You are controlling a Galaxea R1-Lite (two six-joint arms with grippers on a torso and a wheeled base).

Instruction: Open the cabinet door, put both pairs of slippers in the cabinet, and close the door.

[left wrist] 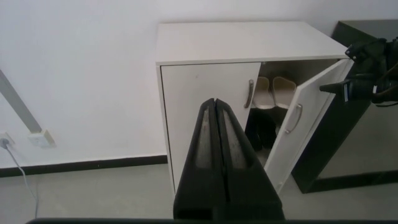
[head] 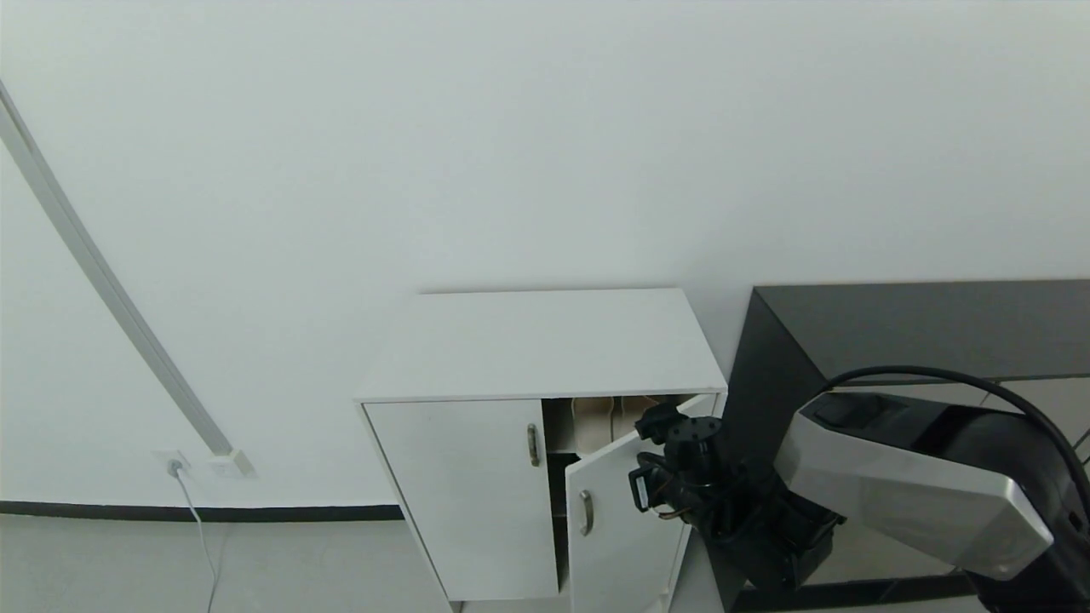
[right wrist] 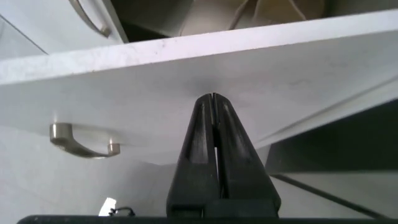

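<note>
White wall (head: 545, 128) takes up most of the head view, with a strip of trunking (head: 102, 281) running diagonally down the left side to a socket (head: 174, 466) in the lower left. The cabinet (head: 545, 340) sits at bottom centre against that wall. Its left door (head: 460, 494) is flush, and its right door (head: 613, 536) is swung partway out. A dark table (head: 920, 323) stands just beside it on the right of the frame. The right gripper (head: 656, 421) is up at the top edge of the open door, right of centre. A pale pair of slippers (head: 596, 417) peeks out on the upper shelf just behind it.

Left wrist view: the left gripper (left wrist: 214, 102) is well back from the cabinet, facing its front. Its fingers are pressed together with nothing between them. Through the gap you can see the pale pair on the upper shelf and a dark pair of slippers (left wrist: 261, 127) on the level below — both inside the cabinet. The other arm's gripper is at the open door's top outer corner.

Right wrist view: the right gripper's fingers are clamped together too, holding nothing, with the tip right up against the white face of the open door. Whether it actually touches — can't tell. The door's metal handle (right wrist: 84, 140) is nearby on the same panel.
</note>
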